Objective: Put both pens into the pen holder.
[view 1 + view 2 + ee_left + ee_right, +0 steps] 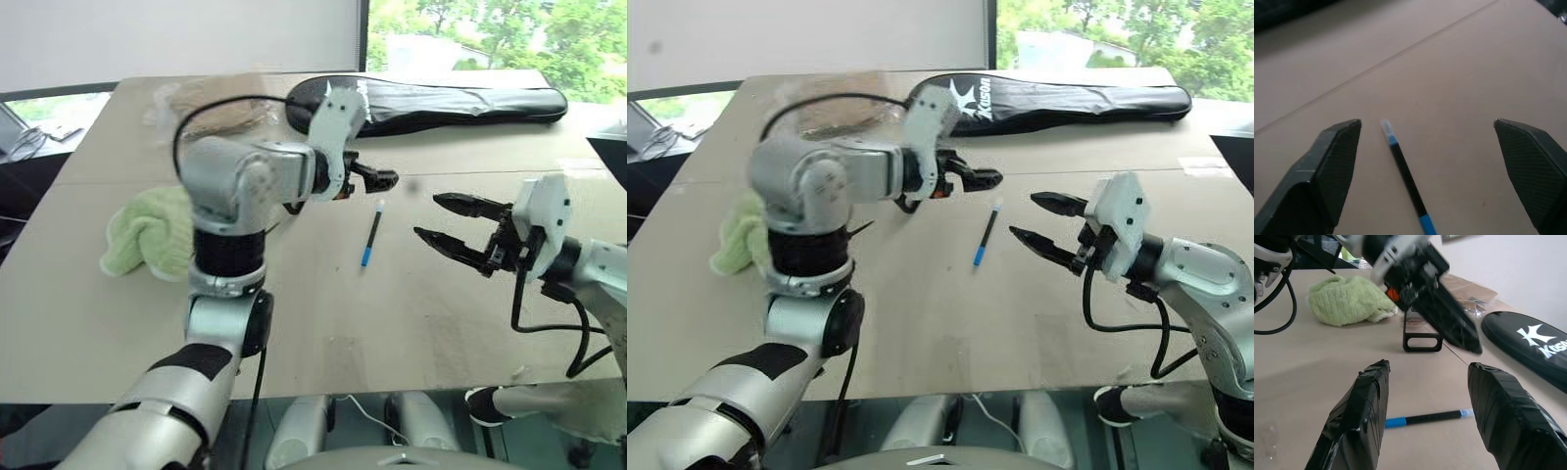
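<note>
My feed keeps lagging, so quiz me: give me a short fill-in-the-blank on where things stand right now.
1. The slim dark-barrelled pen with the blue cap lies flat on the beige ____.
2. The left gripper has its two fingers ____.
3. The right gripper holds ____.
4. The crumpled cloth is light ____.

Missing words: table; open; nothing; green

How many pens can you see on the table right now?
1. A slim dark-barrelled pen with blue cap lies flat on the table between the two grippers. A second pen may be hidden behind the left arm.
</note>
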